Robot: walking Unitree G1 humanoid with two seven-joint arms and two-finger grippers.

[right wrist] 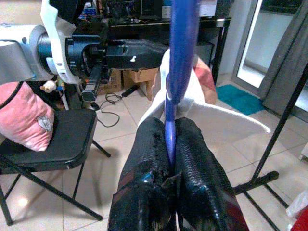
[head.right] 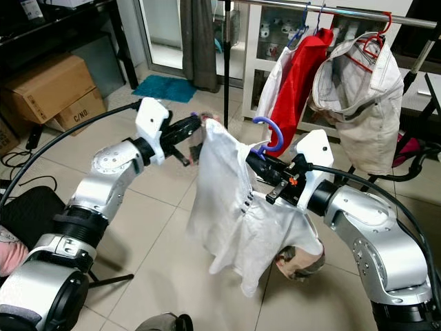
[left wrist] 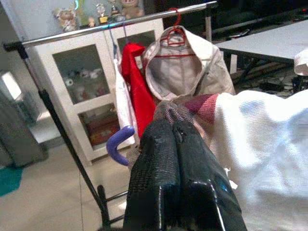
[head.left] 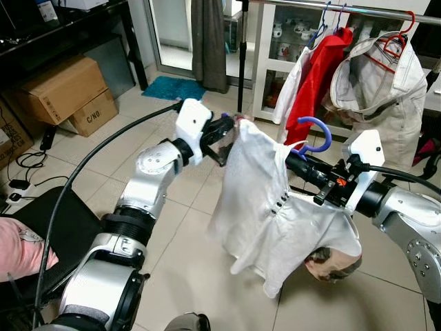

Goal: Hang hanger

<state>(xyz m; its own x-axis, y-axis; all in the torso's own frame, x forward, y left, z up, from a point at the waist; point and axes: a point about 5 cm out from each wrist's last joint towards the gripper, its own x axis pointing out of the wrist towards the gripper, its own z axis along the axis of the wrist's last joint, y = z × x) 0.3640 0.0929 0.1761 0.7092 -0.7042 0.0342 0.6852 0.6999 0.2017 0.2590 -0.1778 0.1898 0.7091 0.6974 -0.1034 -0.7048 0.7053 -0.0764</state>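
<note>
A white shirt (head.left: 269,207) hangs on a blue-purple hanger whose hook (head.left: 318,134) curls up above the collar. My left gripper (head.left: 231,134) is shut on the shirt's shoulder at the hanger's end; in the left wrist view its fingers (left wrist: 159,163) press together on the fabric. My right gripper (head.left: 293,157) is shut on the hanger's neck just under the hook, seen in the right wrist view as a blue stem (right wrist: 180,48) between the closed fingers (right wrist: 144,159). The shirt is held in the air below and in front of the metal clothes rail (head.left: 358,8).
A red garment (head.left: 318,76) and a beige jacket (head.left: 379,89) hang on the rail. The rack's black pole (head.left: 242,55) stands behind the shirt. Cardboard boxes (head.left: 62,89) sit at the far left, with a black folding chair (head.left: 48,227) and pink cushion (head.left: 21,248) close by.
</note>
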